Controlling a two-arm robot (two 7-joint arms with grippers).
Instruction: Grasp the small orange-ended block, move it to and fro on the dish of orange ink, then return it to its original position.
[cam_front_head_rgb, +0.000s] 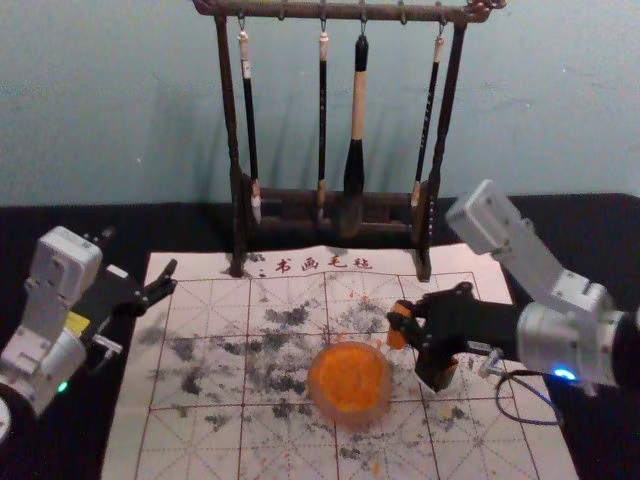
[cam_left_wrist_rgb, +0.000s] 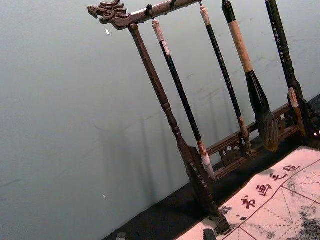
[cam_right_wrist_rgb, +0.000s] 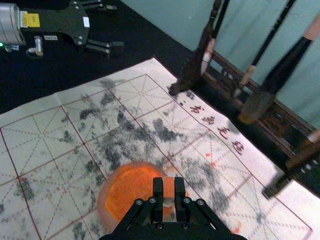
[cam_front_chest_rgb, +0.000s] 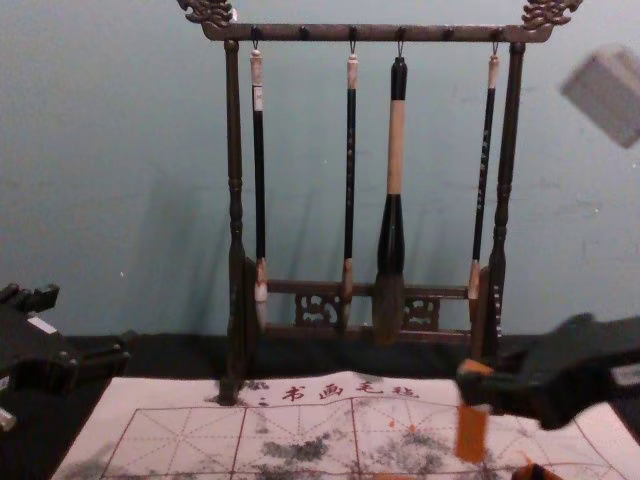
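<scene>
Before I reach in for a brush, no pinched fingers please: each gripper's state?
Left gripper: open, empty, at the mat's left side.
Right gripper: closed on the block, near the ink dish.

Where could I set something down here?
The mat is bare, though inky, from dish to left edge. It's crowded right of the dish, where the right pincer grips the block; along the brush stand; and by the far left corner, near the left pincer.

Downward head view, level chest view
</scene>
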